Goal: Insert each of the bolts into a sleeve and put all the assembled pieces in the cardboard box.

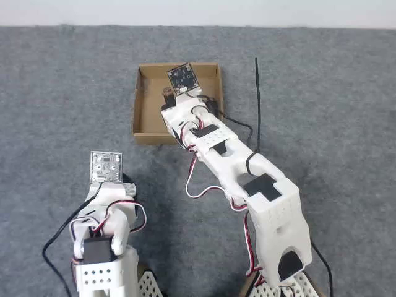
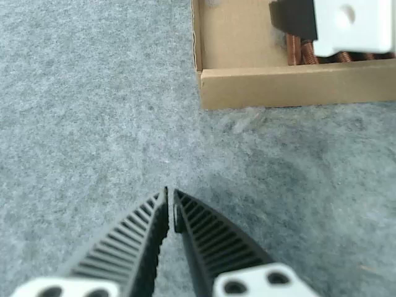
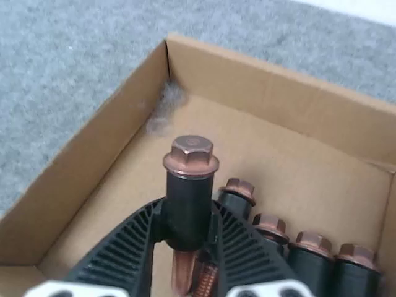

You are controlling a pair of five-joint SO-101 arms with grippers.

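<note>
My right gripper (image 3: 184, 238) is shut on an assembled piece (image 3: 187, 198), a copper bolt through a black sleeve, held inside the cardboard box (image 3: 99, 161) above its floor. Several more assembled pieces (image 3: 297, 250) lie in a row beside it in the box. From the high view the right arm stretches over the box (image 1: 143, 99), with the held piece (image 1: 167, 96) just showing. My left gripper (image 2: 170, 207) is shut and empty, low over the grey carpet in front of the box (image 2: 291, 86), where copper threads (image 2: 309, 52) show over the wall.
Grey carpet (image 1: 68, 93) covers the whole table. A black cable (image 1: 257, 105) trails to the right of the box. The left arm (image 1: 105, 216) sits pulled back near the front edge.
</note>
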